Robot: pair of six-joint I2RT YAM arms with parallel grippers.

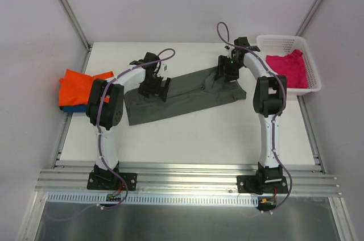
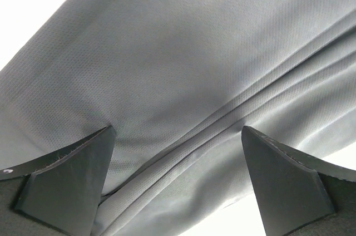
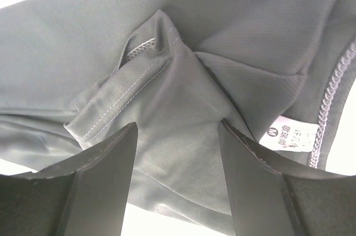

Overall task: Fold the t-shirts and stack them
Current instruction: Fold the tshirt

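The dark grey t-shirt [image 1: 187, 96] lies stretched in a long band across the middle of the table. My left gripper [image 1: 154, 86] is down over its left part; in the left wrist view the gripper [image 2: 178, 136] is open, its fingers [image 2: 67, 175] apart over a long crease in the cloth [image 2: 183, 63]. My right gripper [image 1: 227, 70] is over the shirt's right end; in the right wrist view it [image 3: 178, 130] is open and straddles a bunched fold [image 3: 167, 85] next to a white size label [image 3: 292, 136]. The orange t-shirt [image 1: 79, 84] lies on the blue one [image 1: 71, 108] at the far left. The magenta t-shirt [image 1: 287, 67] is in the basket.
The white mesh basket [image 1: 284, 41] stands at the table's back right corner. The table's left edge runs under the orange and blue shirts. Metal rails [image 1: 187, 178] cross the near edge by the arm bases.
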